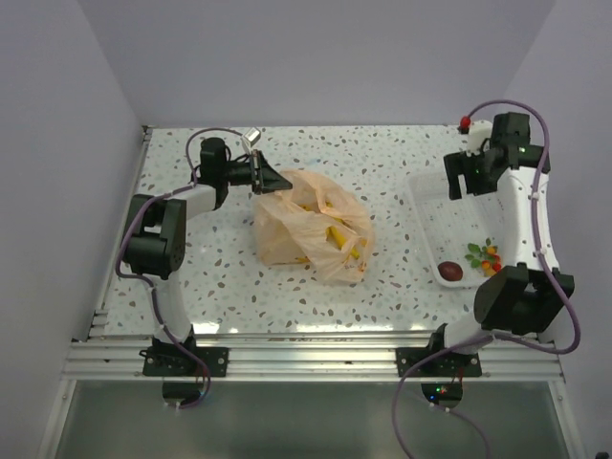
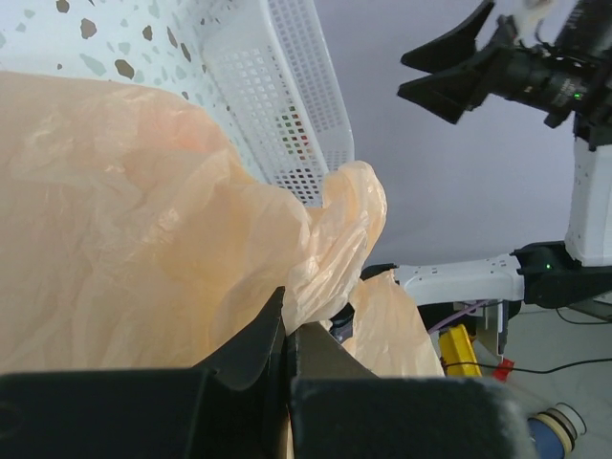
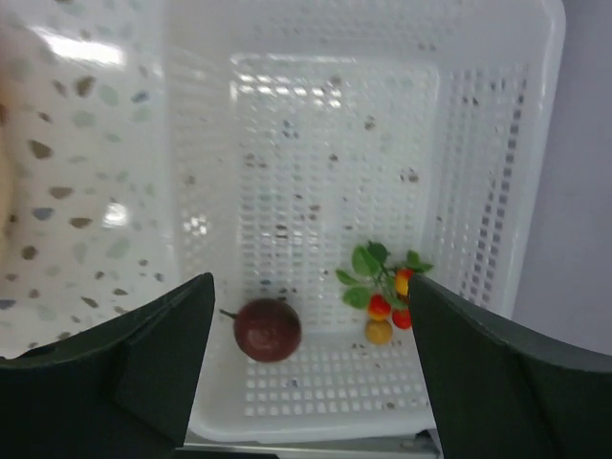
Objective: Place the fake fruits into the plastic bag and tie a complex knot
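Observation:
The peach-orange plastic bag [image 1: 311, 228] lies mid-table with yellow bananas [image 1: 340, 240] showing through it. My left gripper [image 1: 277, 181] is shut on the bag's upper left edge; the left wrist view shows the film [image 2: 330, 249] pinched between the closed jaws. My right gripper [image 1: 461, 176] is open and empty above the far end of the white tray [image 1: 427, 218]. In the right wrist view a dark purple plum [image 3: 268, 329] and a sprig of tiny red, orange and green pieces [image 3: 384, 292] lie in the tray between the spread fingers. No knot shows.
The tray [image 3: 497, 191] stands at the right side of the speckled table. A small red object [image 1: 465, 121] at the back right is part of my right gripper's camera cable. Walls close the table at the back and both sides.

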`<control>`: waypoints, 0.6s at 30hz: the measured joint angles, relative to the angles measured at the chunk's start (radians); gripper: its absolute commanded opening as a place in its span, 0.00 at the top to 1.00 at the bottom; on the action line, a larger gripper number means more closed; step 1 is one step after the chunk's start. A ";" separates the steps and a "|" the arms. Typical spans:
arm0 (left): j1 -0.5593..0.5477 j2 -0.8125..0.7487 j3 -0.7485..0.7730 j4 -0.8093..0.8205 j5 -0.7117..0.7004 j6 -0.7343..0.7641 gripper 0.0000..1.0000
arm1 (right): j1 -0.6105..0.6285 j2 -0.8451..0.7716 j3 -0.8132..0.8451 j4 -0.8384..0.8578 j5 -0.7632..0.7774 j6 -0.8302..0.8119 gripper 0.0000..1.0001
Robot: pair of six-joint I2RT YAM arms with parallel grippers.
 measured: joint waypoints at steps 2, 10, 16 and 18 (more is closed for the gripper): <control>0.000 0.000 0.000 0.000 0.000 0.000 1.00 | -0.076 0.026 -0.052 -0.027 0.041 -0.036 0.18; 0.000 0.000 0.000 -0.014 0.000 0.023 1.00 | -0.238 0.198 -0.283 0.002 0.168 -0.127 0.15; 0.000 0.000 -0.002 -0.039 0.000 0.053 1.00 | -0.280 0.256 -0.334 0.077 0.208 -0.152 0.12; 0.000 0.000 -0.002 -0.049 0.000 0.060 1.00 | -0.285 0.279 -0.338 0.101 0.208 -0.155 0.12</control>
